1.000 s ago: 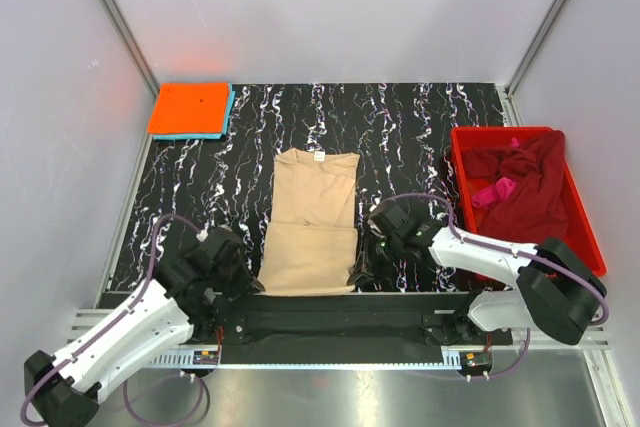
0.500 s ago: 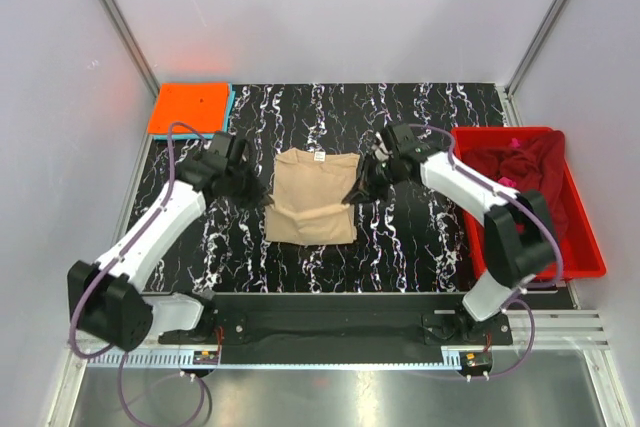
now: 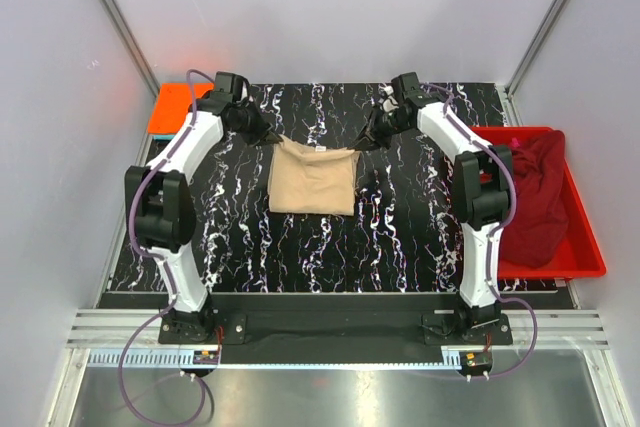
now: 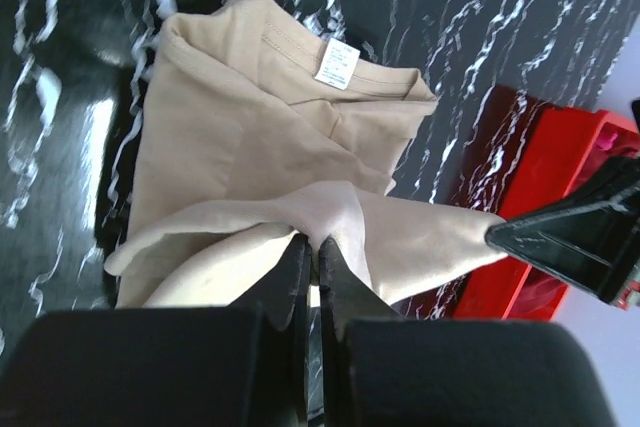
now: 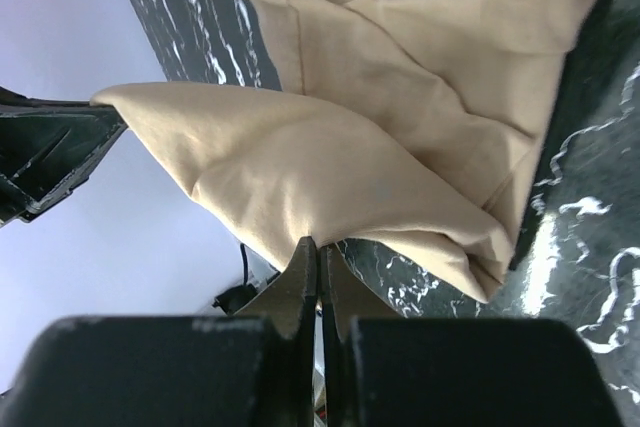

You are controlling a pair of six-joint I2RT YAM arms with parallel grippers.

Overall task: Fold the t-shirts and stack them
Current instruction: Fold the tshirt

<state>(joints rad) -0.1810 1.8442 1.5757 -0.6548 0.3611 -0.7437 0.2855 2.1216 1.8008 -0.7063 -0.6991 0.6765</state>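
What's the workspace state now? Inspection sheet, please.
Surface: black white-veined table, glossy.
Job's things: tan t-shirt folded mid-table, one edge lifted; orange t-shirt folded, far-left corner; maroon t-shirt heaped in red bin.
Clutter: nothing seen.
Tools: left tool and right tool each shut on the tan t-shirt's edge.
Cables: purple cables along both arms, off the cloth.
Surroundings: white walls, metal frame posts.

Tan t-shirt (image 3: 312,179) (black, white-veined table (image 3: 400,217)); red bin (image 3: 560,269).

overhead view down onto table (image 3: 400,232); both wrist views close on one tan t-shirt (image 4: 240,137)
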